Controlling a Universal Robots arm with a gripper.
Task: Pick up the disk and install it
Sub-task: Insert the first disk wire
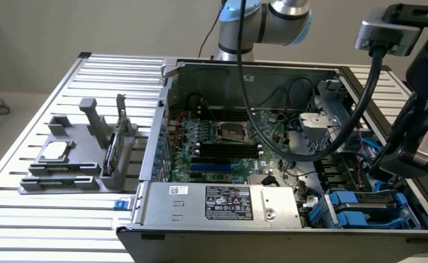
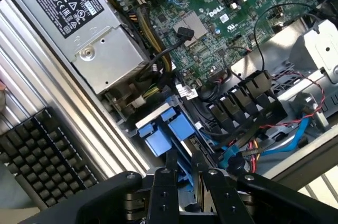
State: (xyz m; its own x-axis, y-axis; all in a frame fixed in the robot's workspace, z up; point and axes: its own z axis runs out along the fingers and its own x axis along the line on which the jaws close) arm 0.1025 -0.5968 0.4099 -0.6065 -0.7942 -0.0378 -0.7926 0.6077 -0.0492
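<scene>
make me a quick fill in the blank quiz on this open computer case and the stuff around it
1. The gripper hangs above drive carriers made of ____ plastic.
2. The grey holder with the silver chip stands on the exterior view's ____ of the computer case.
3. The big label on the power supply has a ____ background.

Missing words: blue; left; black.
</scene>
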